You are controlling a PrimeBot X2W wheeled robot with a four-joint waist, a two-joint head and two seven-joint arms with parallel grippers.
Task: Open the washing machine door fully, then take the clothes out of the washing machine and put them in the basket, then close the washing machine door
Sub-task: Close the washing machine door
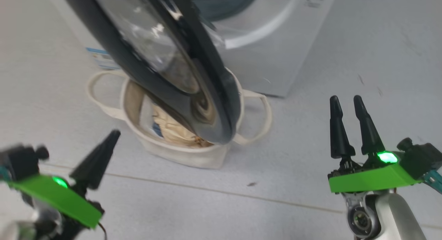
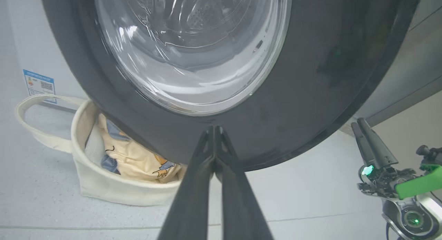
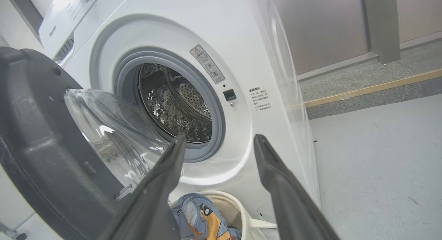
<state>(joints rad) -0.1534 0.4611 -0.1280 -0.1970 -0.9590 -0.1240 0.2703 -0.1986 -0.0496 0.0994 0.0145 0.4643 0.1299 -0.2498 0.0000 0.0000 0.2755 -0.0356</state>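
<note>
The washing machine door (image 1: 165, 77) stands swung out from the white washing machine (image 3: 241, 43), its black rim hanging over the basket (image 1: 186, 157). The drum (image 3: 176, 102) looks bare. The clothes (image 2: 134, 157), cream and blue with cartoon prints, lie in the cream canvas basket (image 2: 114, 191). My left gripper (image 2: 214, 129) is shut and holds nothing. Its tips point at the lower outer rim of the door (image 2: 310, 95); I cannot tell whether they touch it. My right gripper (image 1: 347, 101) is open and holds nothing, out to the right of the machine. It looks at the drum in the right wrist view (image 3: 219, 139).
A blue label (image 1: 100, 57) marks a white surface behind the basket. A floor seam (image 1: 241, 193) runs across in front of me. Grey wall panels (image 3: 328, 26) and a raised kerb (image 3: 380, 84) lie behind the machine's right side, with open grey floor (image 1: 380, 60) there.
</note>
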